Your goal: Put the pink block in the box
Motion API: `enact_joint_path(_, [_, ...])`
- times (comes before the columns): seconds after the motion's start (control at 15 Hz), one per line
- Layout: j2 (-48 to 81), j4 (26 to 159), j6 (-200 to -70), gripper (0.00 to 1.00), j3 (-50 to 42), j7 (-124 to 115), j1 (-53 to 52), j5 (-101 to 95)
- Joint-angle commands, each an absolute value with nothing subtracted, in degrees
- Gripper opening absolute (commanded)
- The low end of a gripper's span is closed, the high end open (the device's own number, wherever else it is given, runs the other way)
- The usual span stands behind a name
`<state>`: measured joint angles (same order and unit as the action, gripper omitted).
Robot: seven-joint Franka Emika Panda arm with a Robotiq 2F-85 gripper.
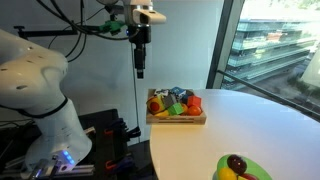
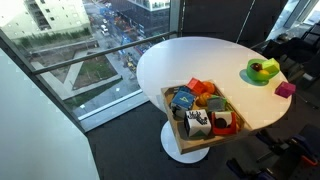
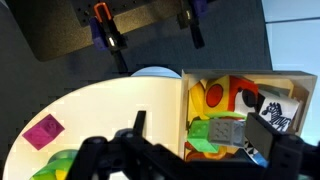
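Note:
The pink block (image 2: 285,89) lies flat on the white table near its edge, beside the lime-green dish; in the wrist view it (image 3: 43,131) is at the lower left. The light-wood box (image 2: 174,118) sits at another edge of the table, filled with several coloured blocks; it also shows in an exterior view (image 1: 177,121) and at the right of the wrist view (image 3: 240,73). My gripper (image 1: 140,70) hangs high above the table next to the box. It is open and empty (image 3: 200,132). The pink block is far from it.
The round white table (image 2: 190,60) ends close to the box and the pink block. The lime-green dish (image 2: 262,70) holds dark and yellow items. The robot base (image 1: 40,90) stands beside the table. Windows lie behind. Clamps (image 3: 105,25) sit on a dark surface beyond the table.

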<state>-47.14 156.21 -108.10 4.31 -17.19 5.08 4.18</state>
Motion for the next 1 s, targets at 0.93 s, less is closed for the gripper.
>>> enact_joint_path(0.93, [-29.9, 154.6, -123.0, 1.00, -8.0, -7.0, 14.8, -5.4])
